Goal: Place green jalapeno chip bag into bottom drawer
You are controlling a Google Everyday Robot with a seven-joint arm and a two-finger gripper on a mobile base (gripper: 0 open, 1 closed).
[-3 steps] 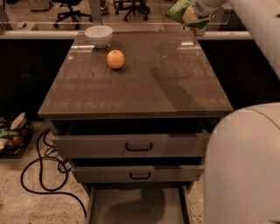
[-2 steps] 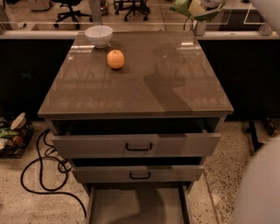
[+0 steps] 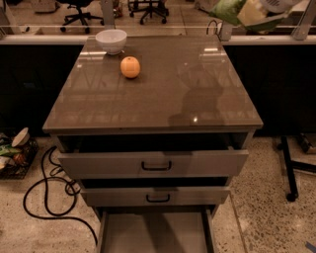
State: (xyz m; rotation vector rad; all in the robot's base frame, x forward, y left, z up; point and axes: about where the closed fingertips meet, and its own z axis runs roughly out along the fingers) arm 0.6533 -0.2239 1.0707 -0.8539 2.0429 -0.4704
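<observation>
The green jalapeno chip bag (image 3: 231,11) hangs in the air at the top right, above the far right corner of the cabinet top (image 3: 163,99). My gripper (image 3: 266,9) is shut on the bag's right end; only its white tip shows at the frame's top edge. The bottom drawer (image 3: 153,233) is pulled open at the bottom of the view, and its plain grey floor is bare. The bag is far above and behind the drawer.
An orange fruit (image 3: 130,67) and a white bowl (image 3: 111,40) sit at the far left of the cabinet top. The two upper drawers (image 3: 154,164) with black handles stand partly open. A black cable (image 3: 47,197) lies on the floor at left and a black stand (image 3: 289,170) at right.
The bag and gripper have moved to the right along the top edge. The big white arm body has left the lower right of the view.
</observation>
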